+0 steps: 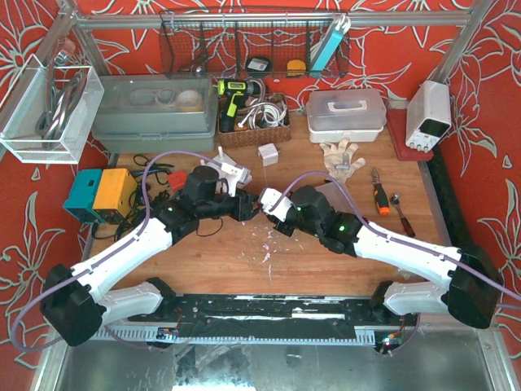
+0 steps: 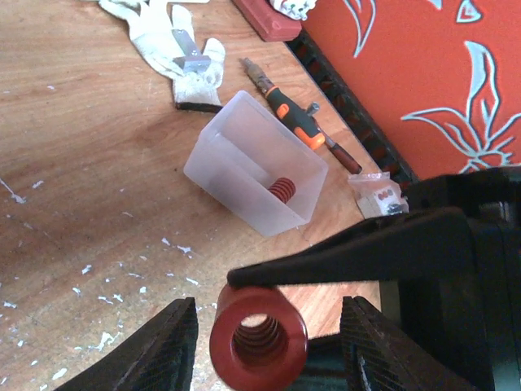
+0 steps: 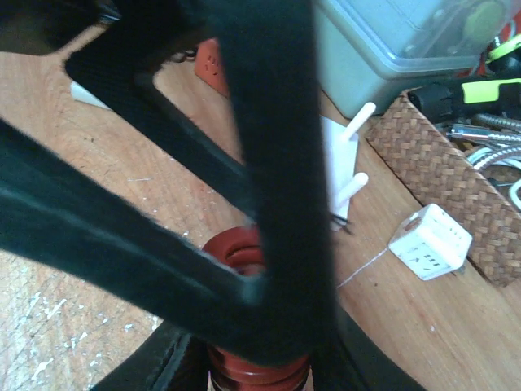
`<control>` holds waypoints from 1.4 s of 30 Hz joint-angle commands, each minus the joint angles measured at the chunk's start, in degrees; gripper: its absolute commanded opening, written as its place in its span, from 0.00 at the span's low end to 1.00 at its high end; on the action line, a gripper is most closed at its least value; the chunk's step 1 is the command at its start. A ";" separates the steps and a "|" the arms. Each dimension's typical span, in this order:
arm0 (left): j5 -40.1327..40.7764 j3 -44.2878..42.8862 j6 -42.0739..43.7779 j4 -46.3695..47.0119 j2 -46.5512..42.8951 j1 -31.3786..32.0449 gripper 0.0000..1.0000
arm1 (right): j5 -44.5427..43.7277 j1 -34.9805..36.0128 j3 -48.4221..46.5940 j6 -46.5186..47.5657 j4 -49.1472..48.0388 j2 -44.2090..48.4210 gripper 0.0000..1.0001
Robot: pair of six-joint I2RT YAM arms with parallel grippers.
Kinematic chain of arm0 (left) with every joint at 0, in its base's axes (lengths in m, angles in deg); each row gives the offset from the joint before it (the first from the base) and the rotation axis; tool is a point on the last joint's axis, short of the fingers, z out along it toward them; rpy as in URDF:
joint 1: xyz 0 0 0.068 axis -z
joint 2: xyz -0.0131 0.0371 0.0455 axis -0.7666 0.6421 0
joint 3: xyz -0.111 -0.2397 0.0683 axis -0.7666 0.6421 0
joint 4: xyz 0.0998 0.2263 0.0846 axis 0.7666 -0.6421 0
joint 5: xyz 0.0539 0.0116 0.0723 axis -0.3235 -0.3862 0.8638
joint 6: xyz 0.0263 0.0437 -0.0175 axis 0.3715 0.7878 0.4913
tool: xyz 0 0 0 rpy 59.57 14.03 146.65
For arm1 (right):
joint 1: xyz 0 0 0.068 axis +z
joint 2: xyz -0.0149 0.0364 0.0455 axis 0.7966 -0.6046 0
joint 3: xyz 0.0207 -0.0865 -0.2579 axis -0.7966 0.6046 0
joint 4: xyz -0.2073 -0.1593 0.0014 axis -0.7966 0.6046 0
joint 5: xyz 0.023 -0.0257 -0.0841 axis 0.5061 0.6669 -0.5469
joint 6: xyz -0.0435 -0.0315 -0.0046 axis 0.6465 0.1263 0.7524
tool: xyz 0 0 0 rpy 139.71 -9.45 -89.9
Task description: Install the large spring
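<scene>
Containers:
- Translucent plastic box stands upright on the desk, centre of the left wrist view, open mouth facing the camera. One small red spring sits inside, against the lower wall.
- Grey-lidded tub, upper left of the top view: rolls of tape show through the lid.
- Wicker basket beside it holds white cables and a yellow-green drill.
- White lidded box, upper right: contents not visible.
- Small clear bag at the right desk edge holds small dark parts, too small to identify.

Loose items: work glove and orange-and-black screwdriver lie beyond the translucent box.

Arms: both reach inward from the bottom corners of the top view and meet nose to nose at desk centre.

Large spring: red, held off the desk, seen end-on at the bottom centre of the left wrist view.

Right gripper: clamped on the large spring. One black finger presses the coil's upper side in the left wrist view. In its own wrist view the coils run up from between its fingers, partly hidden by a black finger frame crossing in front.

Left gripper: fingers apart, one each side of the large spring, with a gap visible on both sides.

A white part with two pegs stands behind the spring, right of centre in the right wrist view.
</scene>
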 commanded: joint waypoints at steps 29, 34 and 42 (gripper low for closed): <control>-2.71 -1.75 -0.75 -1.99 3.48 0.21 0.00 | -6.77 2.27 -1.31 -1.31 -2.24 -3.62 0.25; 5.88 -7.62 2.94 -7.56 4.87 -1.24 0.00 | -6.20 2.18 1.21 -6.02 -0.52 -0.18 0.76; 16.17 -19.81 9.16 -14.07 13.28 -7.98 0.00 | -14.99 2.01 4.38 -16.98 3.43 9.05 0.99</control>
